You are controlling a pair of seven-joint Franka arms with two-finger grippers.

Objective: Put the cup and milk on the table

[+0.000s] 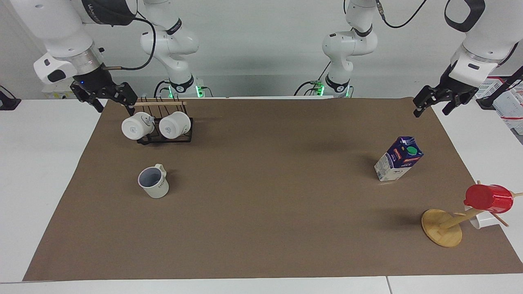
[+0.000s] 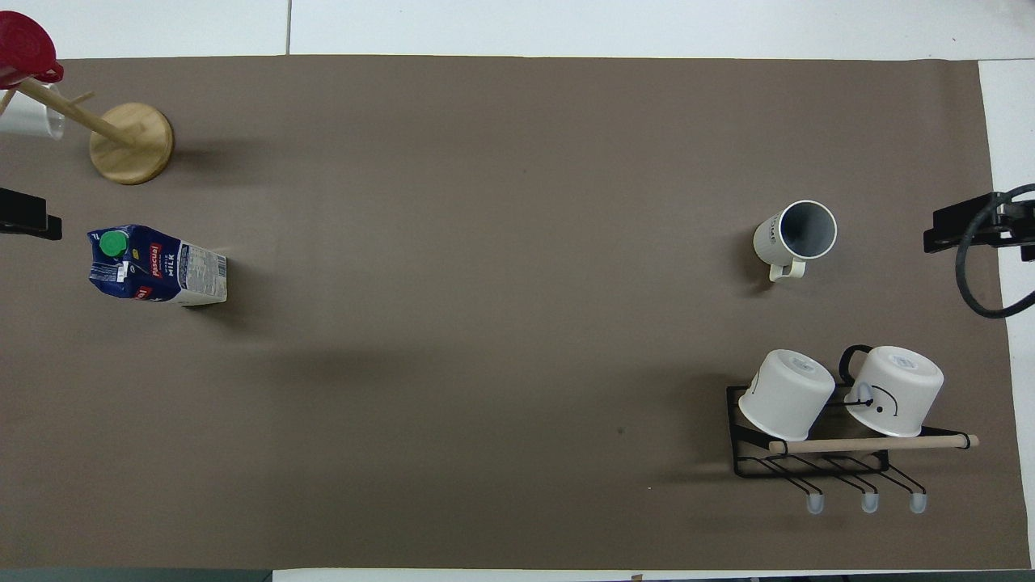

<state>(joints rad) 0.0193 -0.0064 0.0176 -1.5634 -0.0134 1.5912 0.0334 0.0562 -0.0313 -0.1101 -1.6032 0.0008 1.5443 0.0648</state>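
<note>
Mug (image 1: 154,182) and milk carton (image 1: 398,159) stand on the surface (image 1: 269,228), task seemingly done; left gripper (image 1: 435,104) and right gripper (image 1: 107,99) hover with jaws wide, empty

White table (image 1: 41,183) w/ brown sheet (image 1: 265,212) over most of it. On sheet: cup (image 1: 153,182) upright, right-arm end; black wire rack (image 1: 165,136) w/ two white mugs, nearer robots than cup; milk (image 1: 398,159) upright, left-arm end; round wooden mug-tree base (image 1: 441,227), farther from robots than milk.
</note>
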